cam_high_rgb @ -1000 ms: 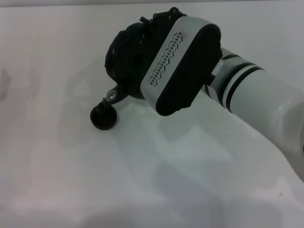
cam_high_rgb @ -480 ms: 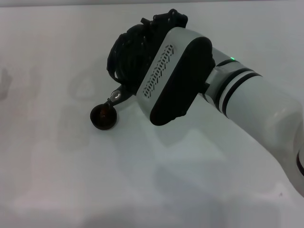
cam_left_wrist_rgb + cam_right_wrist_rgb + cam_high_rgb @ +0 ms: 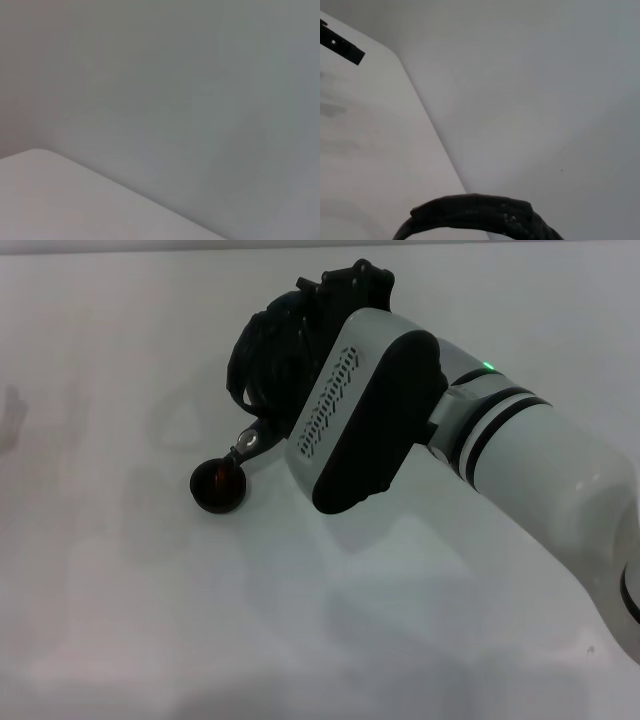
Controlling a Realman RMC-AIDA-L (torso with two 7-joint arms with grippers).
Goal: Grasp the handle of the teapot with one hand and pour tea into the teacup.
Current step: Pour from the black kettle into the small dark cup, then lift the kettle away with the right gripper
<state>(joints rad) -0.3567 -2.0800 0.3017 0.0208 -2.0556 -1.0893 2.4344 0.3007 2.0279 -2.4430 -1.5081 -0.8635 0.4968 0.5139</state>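
In the head view the black teapot (image 3: 270, 360) hangs tilted from my right arm, largely hidden behind the white wrist housing (image 3: 365, 410). Its spout (image 3: 248, 444), marked by a pale spot, points down just above the rim of the teacup (image 3: 218, 486). The small dark cup stands on the white table and holds reddish tea. My right gripper (image 3: 345, 282) shows only as black parts at the pot's top, shut on the handle (image 3: 475, 212). That handle appears as a ribbed black arc in the right wrist view. My left gripper is out of view.
The white table (image 3: 150, 620) spreads around the cup. My right forearm (image 3: 560, 490) crosses the right side of the head view. The left wrist view shows only a table corner (image 3: 60, 200) against a grey background.
My right wrist has rolled a little further, tipping the teapot more towards the cup. The cup's inside has turned from dark to reddish. The cup itself has not moved.
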